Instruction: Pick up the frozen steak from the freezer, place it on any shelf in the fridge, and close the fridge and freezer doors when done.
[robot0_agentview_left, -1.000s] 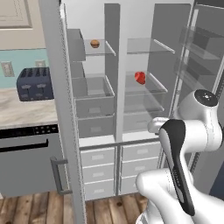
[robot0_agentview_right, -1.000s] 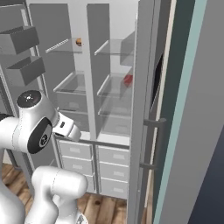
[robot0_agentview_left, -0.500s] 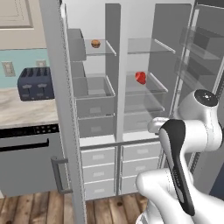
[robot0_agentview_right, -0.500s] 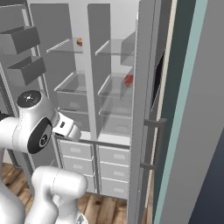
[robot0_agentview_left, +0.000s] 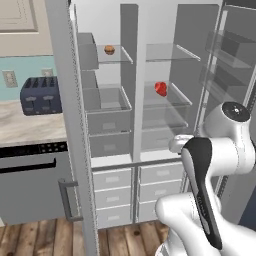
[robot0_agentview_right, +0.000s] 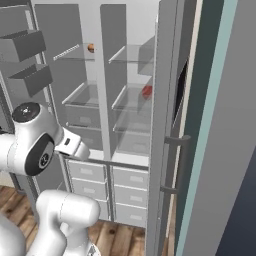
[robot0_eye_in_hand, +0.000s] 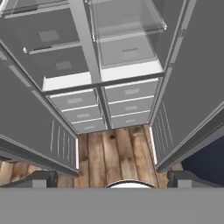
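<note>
you are lining up on the steak (robot0_agentview_left: 160, 88), which is sitting on a clear shelf (robot0_agentview_left: 172, 99) in the right-hand compartment, well above the claw (robot0_eye_in_hand: 112, 177). the claw is hanging spread wide and empty, pointing down at the drawers (robot0_eye_in_hand: 124, 107). you are needing to lift and tilt it level, then slide in over the shelf.

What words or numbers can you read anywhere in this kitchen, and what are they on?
None: no word, number or brand can be read anywhere.
The dark panel above the oven door has a row of tiny pale marks, too small to read.
The toaster, the drawers and the open doors are blank.
</note>
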